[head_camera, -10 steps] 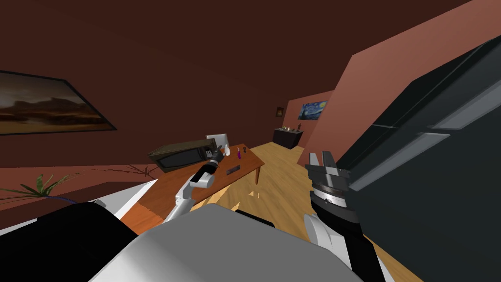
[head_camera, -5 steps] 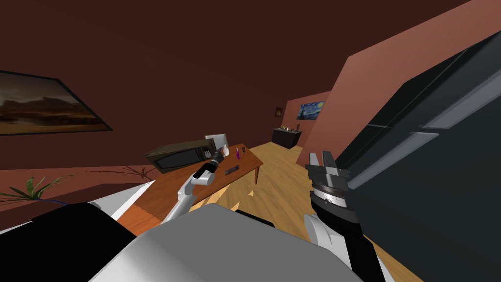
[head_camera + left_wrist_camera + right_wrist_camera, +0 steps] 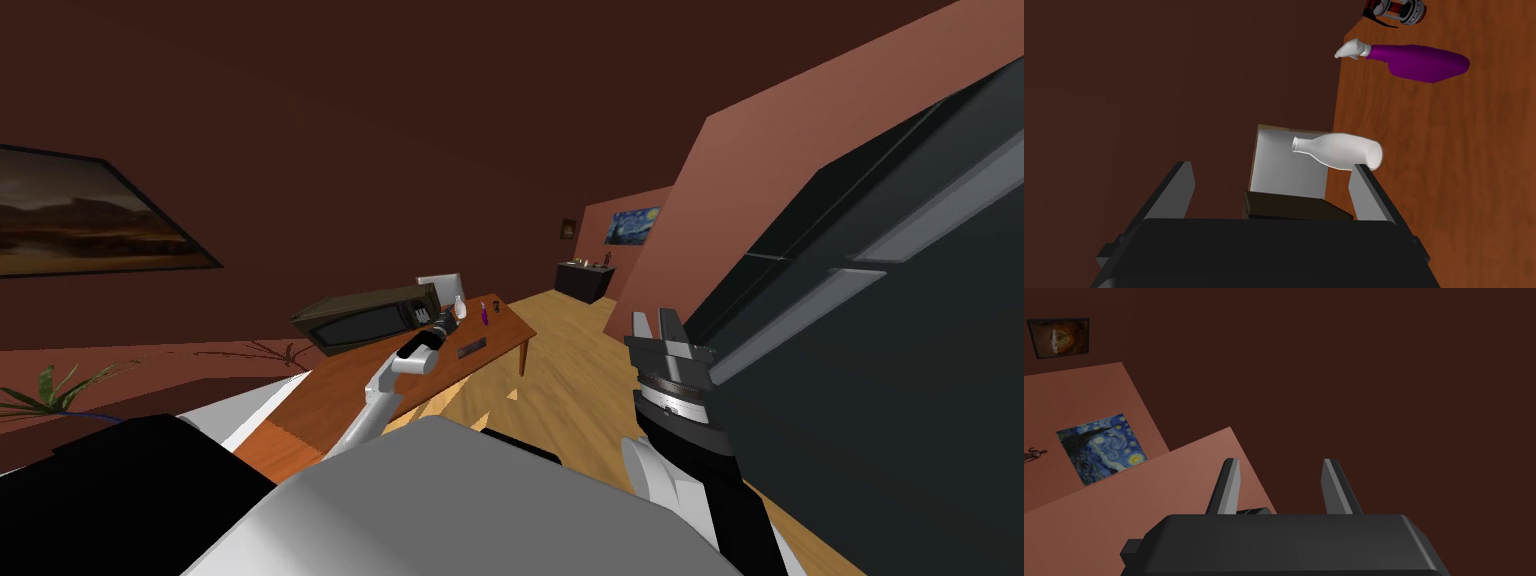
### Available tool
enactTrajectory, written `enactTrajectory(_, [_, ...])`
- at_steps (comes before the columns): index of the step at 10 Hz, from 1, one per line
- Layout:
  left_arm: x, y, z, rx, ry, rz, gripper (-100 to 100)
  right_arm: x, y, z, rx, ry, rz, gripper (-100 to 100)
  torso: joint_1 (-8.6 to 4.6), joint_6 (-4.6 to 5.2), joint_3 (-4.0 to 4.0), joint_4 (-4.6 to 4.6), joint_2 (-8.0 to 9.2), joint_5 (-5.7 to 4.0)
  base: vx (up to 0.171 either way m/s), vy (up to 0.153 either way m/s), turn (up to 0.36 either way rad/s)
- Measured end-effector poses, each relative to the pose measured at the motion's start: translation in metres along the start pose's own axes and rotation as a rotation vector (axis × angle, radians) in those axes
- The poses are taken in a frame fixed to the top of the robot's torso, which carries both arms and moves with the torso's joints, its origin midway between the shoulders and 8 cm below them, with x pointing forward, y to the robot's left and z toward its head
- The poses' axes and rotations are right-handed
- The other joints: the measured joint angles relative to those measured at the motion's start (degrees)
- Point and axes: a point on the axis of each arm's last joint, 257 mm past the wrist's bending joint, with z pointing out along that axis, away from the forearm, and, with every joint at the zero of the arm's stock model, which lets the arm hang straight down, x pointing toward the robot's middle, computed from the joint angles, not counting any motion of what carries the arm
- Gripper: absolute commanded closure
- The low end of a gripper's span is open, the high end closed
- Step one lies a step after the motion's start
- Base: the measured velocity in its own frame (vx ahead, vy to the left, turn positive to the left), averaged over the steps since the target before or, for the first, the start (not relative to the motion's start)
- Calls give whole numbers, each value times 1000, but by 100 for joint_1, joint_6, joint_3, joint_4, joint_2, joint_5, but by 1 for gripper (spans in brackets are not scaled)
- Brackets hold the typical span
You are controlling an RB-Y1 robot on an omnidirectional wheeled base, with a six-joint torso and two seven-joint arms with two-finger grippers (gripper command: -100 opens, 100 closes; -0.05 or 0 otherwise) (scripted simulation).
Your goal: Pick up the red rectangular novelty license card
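My left gripper (image 3: 443, 322) reaches out over the brown wooden table (image 3: 340, 395), close to the microwave's end. In the left wrist view the left gripper (image 3: 1270, 170) is open. Between and beyond its fingers stand an upright white panel (image 3: 1284, 167) and a low dark block (image 3: 1296, 206). A white bottle (image 3: 1339, 150) stands near one fingertip. Farther along the table (image 3: 1449, 175) are a purple spray bottle (image 3: 1424, 61) and a small red and grey object (image 3: 1396, 9). A flat dark rectangle (image 3: 472, 347) lies on the table beside my left forearm. My right gripper (image 3: 658, 325) is raised and open (image 3: 1280, 463).
A dark microwave (image 3: 365, 318) sits on the table's far side against the wall. A tall black cabinet (image 3: 880, 330) stands close on my right. A low dark cabinet (image 3: 587, 280) is at the far end of the wooden floor (image 3: 570, 360). A plant (image 3: 50, 390) is at left.
The whole head view has shifted slightly, so I have turned a little. My left gripper has moved a bit lower in the head view. The right arm has not moved.
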Motion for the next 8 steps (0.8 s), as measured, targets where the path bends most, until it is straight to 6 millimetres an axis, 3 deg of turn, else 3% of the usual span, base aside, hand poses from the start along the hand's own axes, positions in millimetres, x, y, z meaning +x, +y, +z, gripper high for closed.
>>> enactTrajectory(8, [-36,60,12,-249,-89,-125,-100,0,0,0,0,0,0,0,2,1,-2,-1,-5,0,18,-14,-27])
